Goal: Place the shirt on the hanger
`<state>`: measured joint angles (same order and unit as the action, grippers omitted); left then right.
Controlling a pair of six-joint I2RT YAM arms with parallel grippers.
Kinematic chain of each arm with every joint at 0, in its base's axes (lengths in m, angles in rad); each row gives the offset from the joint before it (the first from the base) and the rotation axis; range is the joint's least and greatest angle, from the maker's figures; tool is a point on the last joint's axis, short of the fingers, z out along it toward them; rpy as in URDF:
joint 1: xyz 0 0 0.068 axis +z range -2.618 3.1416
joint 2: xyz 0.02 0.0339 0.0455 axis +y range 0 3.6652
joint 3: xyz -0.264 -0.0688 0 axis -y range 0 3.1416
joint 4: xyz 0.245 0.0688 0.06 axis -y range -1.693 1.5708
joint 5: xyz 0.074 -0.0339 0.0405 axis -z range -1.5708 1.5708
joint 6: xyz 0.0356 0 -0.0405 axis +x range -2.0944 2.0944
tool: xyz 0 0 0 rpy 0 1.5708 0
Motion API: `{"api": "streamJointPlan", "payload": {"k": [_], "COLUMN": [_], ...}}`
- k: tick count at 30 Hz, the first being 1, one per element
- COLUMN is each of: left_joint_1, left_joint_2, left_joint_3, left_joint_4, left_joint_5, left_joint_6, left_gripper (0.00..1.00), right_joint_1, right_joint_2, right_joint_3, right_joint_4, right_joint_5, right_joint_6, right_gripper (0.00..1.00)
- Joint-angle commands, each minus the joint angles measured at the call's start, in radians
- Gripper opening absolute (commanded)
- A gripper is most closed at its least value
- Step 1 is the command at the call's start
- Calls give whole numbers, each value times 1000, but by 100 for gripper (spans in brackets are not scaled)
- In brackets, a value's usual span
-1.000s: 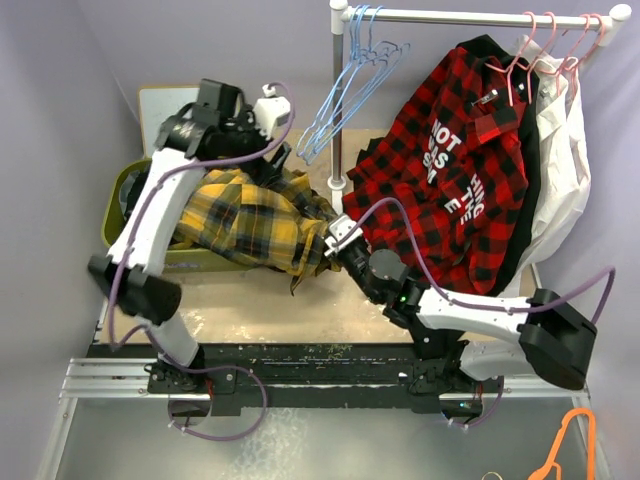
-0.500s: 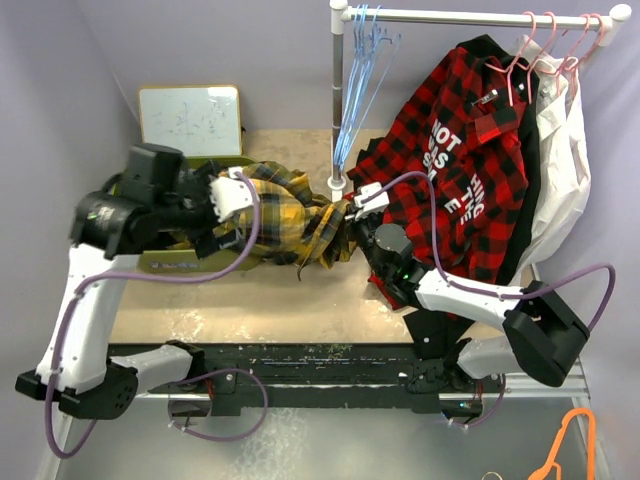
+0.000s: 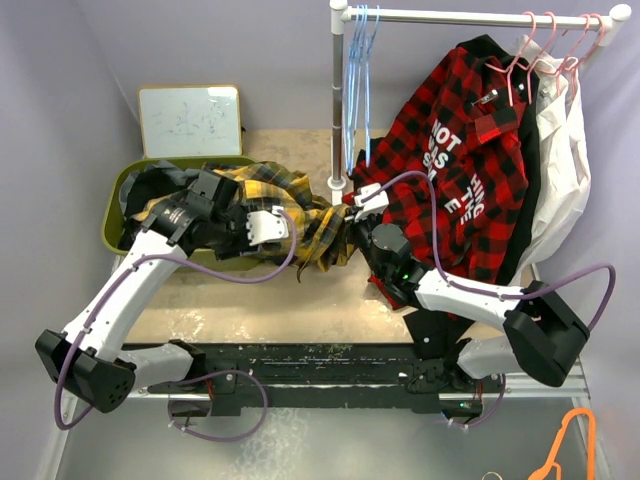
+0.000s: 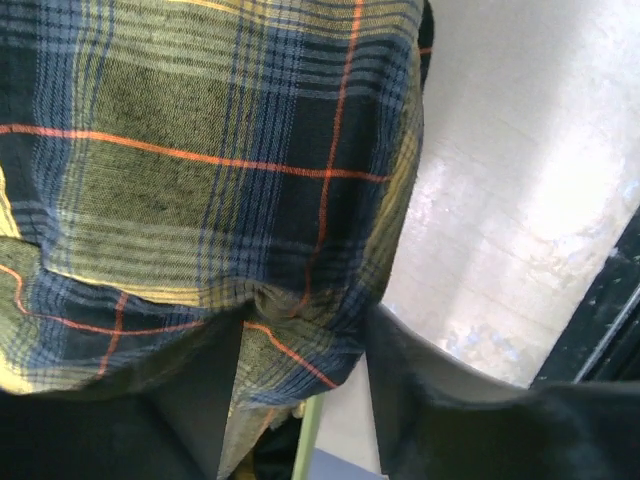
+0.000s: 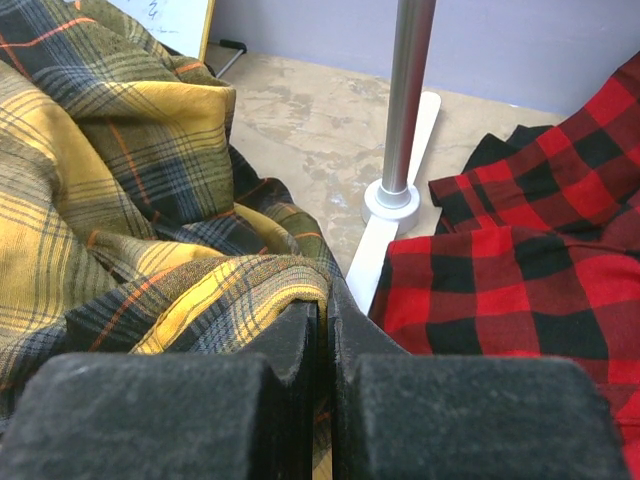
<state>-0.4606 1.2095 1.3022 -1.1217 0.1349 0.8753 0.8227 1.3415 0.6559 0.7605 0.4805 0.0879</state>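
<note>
looks like the spreading step: the shirt (image 3: pixel 285 205) lies bunched left of the rack pole (image 3: pixel 338 100). right gripper (image 5: pixel 322 305) pinches its edge; left gripper (image 4: pixel 300 365) stands wide around a fold, grip unclear. next likely calls for opening the collar for the hanger (image 3: pixel 357 80).

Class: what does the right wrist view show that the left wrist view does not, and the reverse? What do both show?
Only right wrist: the rack pole, the red checked shirt, the right gripper shut on the plaid shirt. Only left wrist: the left gripper, jaws apart around a fold. Both: the plaid shirt and bare table.
</note>
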Motion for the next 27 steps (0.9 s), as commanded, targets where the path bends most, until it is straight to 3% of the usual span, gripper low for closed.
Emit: {"api": "streamJointPlan", "payload": {"k": [1, 2, 4, 15, 22, 27], "left_joint_1": [-9, -9, -10, -9, -9, -9], "left_joint_2": [-17, -19, -18, 37, 88, 178], "left_joint_3": [-31, -27, 7, 514, 793, 1012], "left_joint_4": [131, 135, 122, -65, 66, 152], "left_joint_5": [-47, -46, -44, 14, -88, -95], "left_joint_6": [3, -5, -19, -94, -217, -338], "left_gripper": [33, 19, 0, 0, 0, 0], "right_joint_1": [1, 1, 1, 2, 1, 2], "right_joint_2": [-45, -54, -77, -197, -164, -70], "right_joint_3": [26, 23, 24, 264, 568, 886], "right_joint_4": [21, 20, 13, -214, -358, -533], "right_joint_5": [22, 17, 1, -135, -117, -89], "right_joint_6": [29, 28, 21, -101, -229, -302], "right_gripper": [0, 0, 0, 0, 0, 0]}}
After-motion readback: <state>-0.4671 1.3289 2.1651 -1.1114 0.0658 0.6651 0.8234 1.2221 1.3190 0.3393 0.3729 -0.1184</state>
